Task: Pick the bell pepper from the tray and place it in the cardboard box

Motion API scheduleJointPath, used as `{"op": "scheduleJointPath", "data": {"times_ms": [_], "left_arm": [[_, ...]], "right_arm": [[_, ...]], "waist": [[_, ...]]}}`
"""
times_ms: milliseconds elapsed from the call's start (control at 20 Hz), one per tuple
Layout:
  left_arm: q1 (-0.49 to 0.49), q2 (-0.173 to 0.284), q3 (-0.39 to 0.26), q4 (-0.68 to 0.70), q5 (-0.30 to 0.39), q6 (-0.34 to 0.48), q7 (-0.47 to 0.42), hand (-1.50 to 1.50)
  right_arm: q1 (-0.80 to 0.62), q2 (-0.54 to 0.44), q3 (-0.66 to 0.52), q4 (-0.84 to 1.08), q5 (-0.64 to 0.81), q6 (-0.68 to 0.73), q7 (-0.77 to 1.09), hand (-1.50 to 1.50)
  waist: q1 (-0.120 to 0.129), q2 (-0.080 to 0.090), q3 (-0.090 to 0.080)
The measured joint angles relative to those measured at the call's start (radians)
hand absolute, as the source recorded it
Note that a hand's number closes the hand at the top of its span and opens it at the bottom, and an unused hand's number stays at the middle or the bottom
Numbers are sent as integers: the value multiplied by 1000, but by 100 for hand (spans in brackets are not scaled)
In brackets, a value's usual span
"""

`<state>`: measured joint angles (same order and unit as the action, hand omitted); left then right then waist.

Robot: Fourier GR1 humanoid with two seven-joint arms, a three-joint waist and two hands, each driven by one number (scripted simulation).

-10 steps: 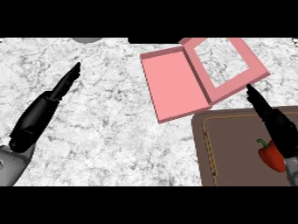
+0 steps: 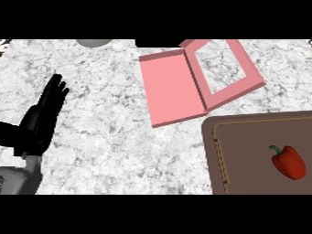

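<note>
— Where's the bell pepper (image 2: 289,162) sitting?

— On the brown tray (image 2: 243,157), out toward the tray's three o'clock side, stem tipped up toward eleven. Nothing touches it.

— And the right hand? Half a second back it lay across the tray, right by the pepper.

— Gone from view now, so I can't tell whether its fingers are spread or curled. Certainly it carries nothing I can see, since the pepper hasn't left the tray.

— So what does that mean for the job?

— My guess is the pick hasn't been made; the arm would have to return before any grasp. The pink cardboard box (image 2: 200,77) lies open at about eleven o'clock from the tray, lid flap laid flat to its side — ready to receive.

— The left hand (image 2: 42,119)?

— Resting at nine o'clock on the marble counter (image 2: 104,151), fingers straight and relaxed, thumb out, holding nothing.
</note>
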<state>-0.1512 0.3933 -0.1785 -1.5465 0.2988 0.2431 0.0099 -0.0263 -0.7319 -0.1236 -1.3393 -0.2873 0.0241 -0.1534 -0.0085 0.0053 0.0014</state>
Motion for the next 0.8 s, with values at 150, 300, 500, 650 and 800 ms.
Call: {"op": "scheduleJointPath", "data": {"times_ms": [150, 300, 500, 650, 800], "left_arm": [[11, -32, 19, -3, 28, 26, 25, 0], [15, -36, 37, -20, 50, 33, 57, 0], [23, -45, 47, -33, 57, 43, 80, 0], [21, -51, 42, -33, 48, 52, 86, 0], [24, -46, 44, -61, 53, 55, 117, 0]], "right_arm": [[17, -35, -76, 124, 0, 64, -187, -150], [15, -93, -108, 221, 26, 162, -353, -150], [9, -220, -96, 276, 102, 271, -442, -150], [25, -320, -45, 252, 177, 353, -447, -150], [39, -407, -5, 213, 220, 445, -422, -150]], "waist": [[5, 0, 2], [13, -1, 2], [18, -2, 1], [16, -3, -1], [15, -6, -2]]}}
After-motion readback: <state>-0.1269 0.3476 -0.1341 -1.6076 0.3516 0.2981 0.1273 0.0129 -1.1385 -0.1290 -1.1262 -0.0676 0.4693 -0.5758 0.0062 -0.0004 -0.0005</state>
